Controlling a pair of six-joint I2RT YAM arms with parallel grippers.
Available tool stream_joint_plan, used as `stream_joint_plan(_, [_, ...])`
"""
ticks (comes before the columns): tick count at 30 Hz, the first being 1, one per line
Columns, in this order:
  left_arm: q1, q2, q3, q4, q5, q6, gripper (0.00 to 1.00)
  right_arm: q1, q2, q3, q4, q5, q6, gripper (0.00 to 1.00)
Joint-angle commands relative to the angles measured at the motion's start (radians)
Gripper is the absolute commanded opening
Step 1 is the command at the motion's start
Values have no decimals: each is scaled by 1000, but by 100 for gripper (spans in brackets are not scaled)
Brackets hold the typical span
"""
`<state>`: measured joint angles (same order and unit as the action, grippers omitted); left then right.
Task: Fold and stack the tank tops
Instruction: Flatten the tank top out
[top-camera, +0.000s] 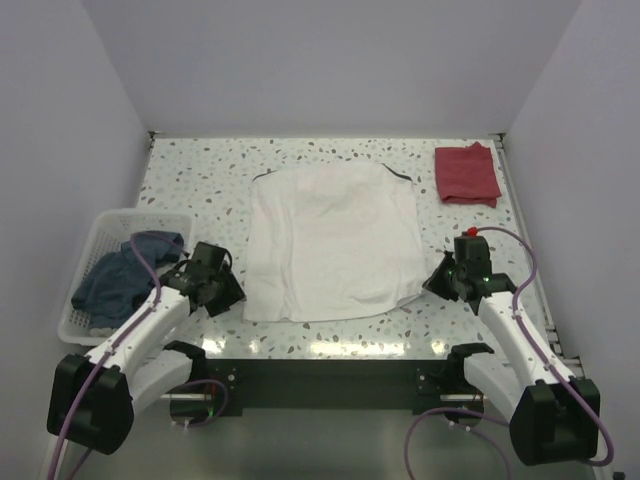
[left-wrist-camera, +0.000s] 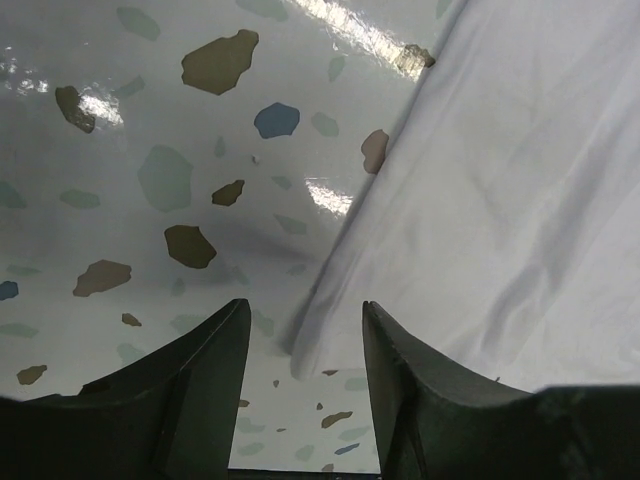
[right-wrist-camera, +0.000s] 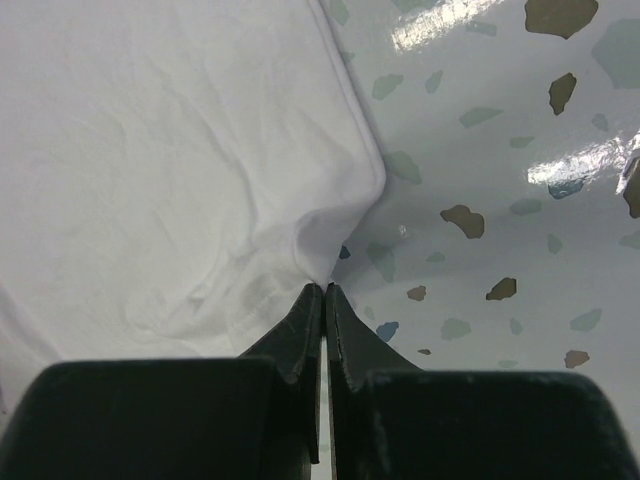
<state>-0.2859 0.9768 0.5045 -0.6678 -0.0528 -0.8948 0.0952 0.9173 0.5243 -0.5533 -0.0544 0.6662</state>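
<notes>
Since the right gripper (right-wrist-camera: 323, 288) has its fingers pinched together on the hem of the white tank top (top-camera: 335, 240), the left gripper (left-wrist-camera: 305, 312), fingers apart astride the near-left corner, should close fully before both lift.

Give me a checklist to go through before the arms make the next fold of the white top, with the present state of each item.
1. White tank top spread flat on the table: ok, only light creases.
2. Right gripper holds the near hem: ok, shut, with cloth bunched at its tips.
3. Left gripper holds its corner: not ok, it is open; the corner lies between the fingers, not pinched.
4. Red tank top folded and out of the way: ok, at the far right corner.
5. Basket apart from the white tank top: ok.
6. Underside of the cloth free of folds: cannot tell.
</notes>
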Motion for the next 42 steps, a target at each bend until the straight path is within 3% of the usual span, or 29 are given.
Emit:
stream_joint_plan(1, [-24, 13, 6, 2, 27, 31, 53, -3, -1, -6, 13, 2, -11, 0])
stream_joint_plan(16, [-121, 66, -64, 51, 56, 33, 38, -2, 14, -10, 21, -2, -11, 0])
stream_joint_plan(17, [-121, 68, -64, 68, 54, 33, 35, -2, 12, -10, 21, -2, -11, 0])
stream_joint_plan(21, [-119, 74, -28, 93, 30, 45, 0, -3, 12, 5, 9, -5, -16, 0])
stream_joint_plan(25, [-119, 45, 142, 48, -28, 88, 0, -2, -6, 54, -31, -5, -19, 0])
stream_joint_plan(31, [-118, -67, 461, -84, -157, 148, 0, -2, -124, 282, -171, 21, -7, 0])
stream_joint_plan(36, [-118, -61, 805, -124, -191, 195, 0, -2, -103, 675, -263, 47, -10, 0])
stream_joint_plan(42, [-118, -59, 1115, -23, -179, 214, 0, -2, -23, 1126, -263, 51, -13, 0])
